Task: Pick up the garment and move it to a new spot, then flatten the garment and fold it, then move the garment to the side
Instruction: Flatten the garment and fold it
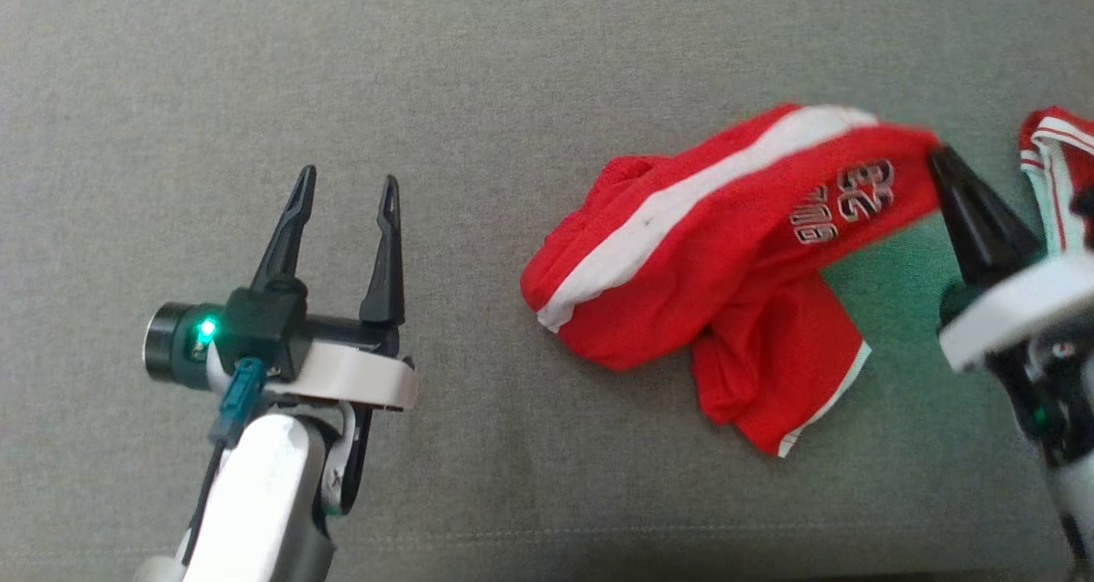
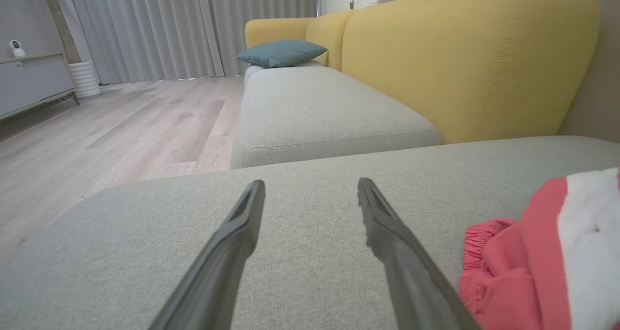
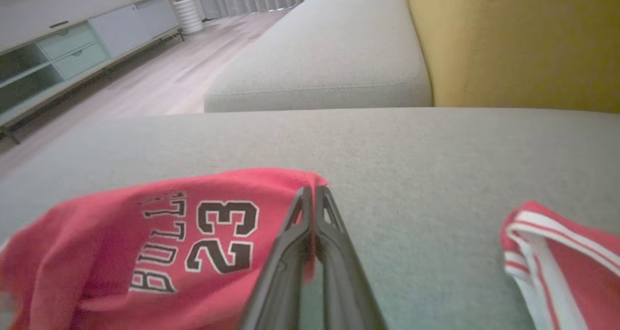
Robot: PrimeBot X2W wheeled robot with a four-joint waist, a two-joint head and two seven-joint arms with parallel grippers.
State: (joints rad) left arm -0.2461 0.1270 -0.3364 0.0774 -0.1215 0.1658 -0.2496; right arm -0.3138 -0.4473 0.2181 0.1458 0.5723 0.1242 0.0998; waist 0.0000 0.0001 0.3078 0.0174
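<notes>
The garment (image 1: 726,249) is a pair of red shorts with a white side stripe and "BULLS 23" print, lying crumpled on the grey cushion right of centre. My right gripper (image 1: 940,159) is shut on its upper right corner, which stands slightly off the cushion. In the right wrist view the closed fingers (image 3: 312,192) pinch the red edge of the garment (image 3: 145,243). My left gripper (image 1: 349,185) hovers open at the lower left, well clear of the cloth. In the left wrist view the left gripper (image 2: 310,189) holds nothing, and the garment (image 2: 523,252) shows at the right edge.
A second red-and-white cloth (image 1: 1055,172) lies at the far right, beside my right gripper, also seen as the striped cloth (image 3: 566,257). The grey seat (image 1: 513,69) stretches wide to the left. A yellow backrest (image 2: 465,54), blue pillow (image 2: 281,53) and wooden floor (image 2: 121,126) lie beyond.
</notes>
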